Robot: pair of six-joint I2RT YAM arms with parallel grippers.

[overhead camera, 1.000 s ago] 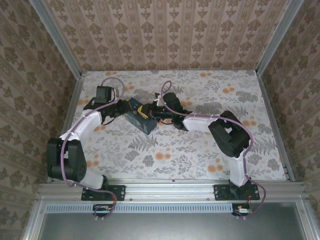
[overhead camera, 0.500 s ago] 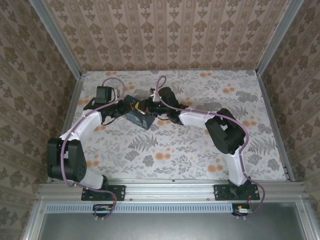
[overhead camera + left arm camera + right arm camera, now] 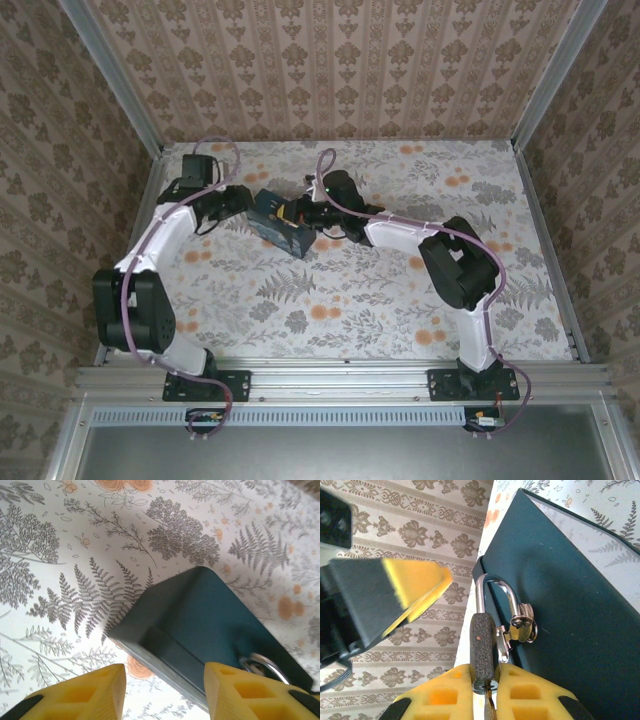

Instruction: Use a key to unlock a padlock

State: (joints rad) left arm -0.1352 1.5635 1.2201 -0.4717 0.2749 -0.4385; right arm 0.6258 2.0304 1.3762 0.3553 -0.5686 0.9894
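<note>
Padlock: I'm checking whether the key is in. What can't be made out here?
- Right wrist: the padlock's bottom end is buried between the right pincer's pads. Whether a key is there cannot be told.
- Left wrist: the shackle is cut off by the left pincer's finger.
- Top: the padlock is too small to see beside the box.

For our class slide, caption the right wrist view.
The right gripper's yellow fingers pinch a small dark padlock, its silver shackle looped through the dark teal box's metal hasp.

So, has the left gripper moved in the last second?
Yes. In the top view the left gripper has shifted up the table toward the far wall, farther from the aluminium rail at the near edge.
</note>
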